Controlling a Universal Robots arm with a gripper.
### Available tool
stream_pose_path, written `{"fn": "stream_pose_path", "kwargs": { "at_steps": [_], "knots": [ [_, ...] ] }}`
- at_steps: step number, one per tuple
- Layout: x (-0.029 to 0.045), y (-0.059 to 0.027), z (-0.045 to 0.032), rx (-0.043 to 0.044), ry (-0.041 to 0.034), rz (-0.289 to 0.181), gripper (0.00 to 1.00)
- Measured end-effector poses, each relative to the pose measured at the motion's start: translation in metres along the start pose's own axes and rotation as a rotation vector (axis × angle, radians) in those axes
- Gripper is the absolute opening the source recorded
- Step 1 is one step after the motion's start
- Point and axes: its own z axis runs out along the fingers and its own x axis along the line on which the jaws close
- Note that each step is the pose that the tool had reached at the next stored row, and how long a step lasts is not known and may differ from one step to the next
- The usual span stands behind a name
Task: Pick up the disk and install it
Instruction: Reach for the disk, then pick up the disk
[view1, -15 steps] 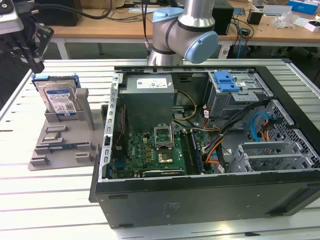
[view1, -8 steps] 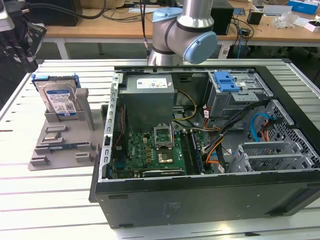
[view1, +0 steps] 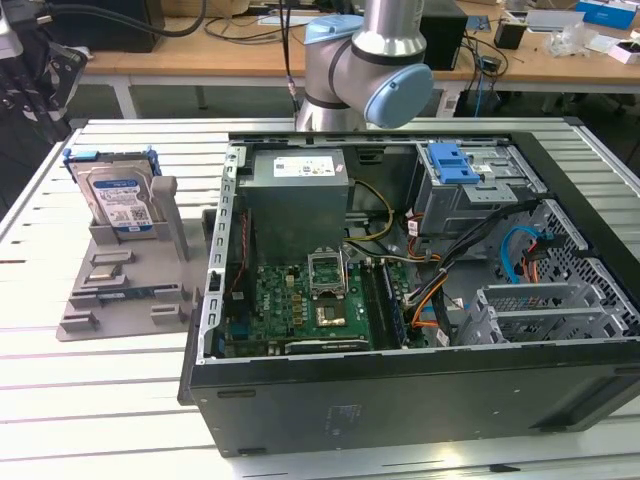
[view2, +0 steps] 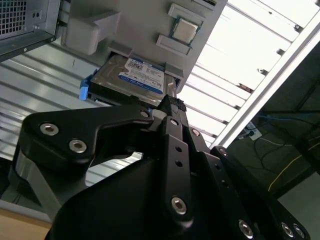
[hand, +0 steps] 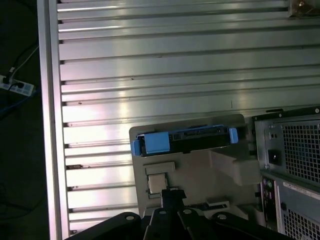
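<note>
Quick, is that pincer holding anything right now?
Pincer: closed, holding nothing. The disk sits in its grey stand.

Blue-framed disk (view1: 118, 198) stands upright in grey holder (view1: 130, 292).

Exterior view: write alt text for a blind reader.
A blue-framed disk stands upright in a grey holder on a slatted table, at the exterior view's left of an open computer case. A robot arm rises behind it.
</note>
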Motion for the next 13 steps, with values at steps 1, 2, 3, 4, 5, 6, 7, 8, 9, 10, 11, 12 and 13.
{"fn": "stream_pose_path", "kwargs": {
  "at_steps": [1, 2, 3, 4, 5, 6, 7, 8, 9, 10, 11, 12, 13],
  "knots": [
    [0.0, 0.0, 0.0, 0.0, 0.0, 0.0, 0.11],
    [0.0, 0.0, 0.0, 0.0, 0.0, 0.0, 0.11],
    [0.0, 0.0, 0.0, 0.0, 0.0, 0.0, 0.11],
    [0.0, 0.0, 0.0, 0.0, 0.0, 0.0, 0.11],
    [0.0, 0.0001, 0.0, 0.0, 0.0, 0.0, 0.11],
    [0.0, 0.0001, 0.0, 0.0, 0.0, 0.0, 0.11],
    [0.0, 0.0001, 0.0, 0.0, 0.0, 0.0, 0.11],
    [0.0, 0.0001, 0.0, -0.0001, 0.0003, -0.005, 0.11],
    [0.0001, 0.0002, 0.0001, -0.0008, 0.0014, -0.033, 0.11],
    [0.0, 0.0001, 0.0, -0.0017, 0.0034, -0.074, 0.11],
    [0.0, 0.0001, 0.0001, -0.0021, 0.004, -0.09, 0.11],
    [0.0001, 0.0001, 0.0001, -0.0026, 0.0049, -0.109, 0.11],
    [0.0, 0.0001, 0.0, -0.0035, 0.0068, -0.15, 0.11]
  ]
}}
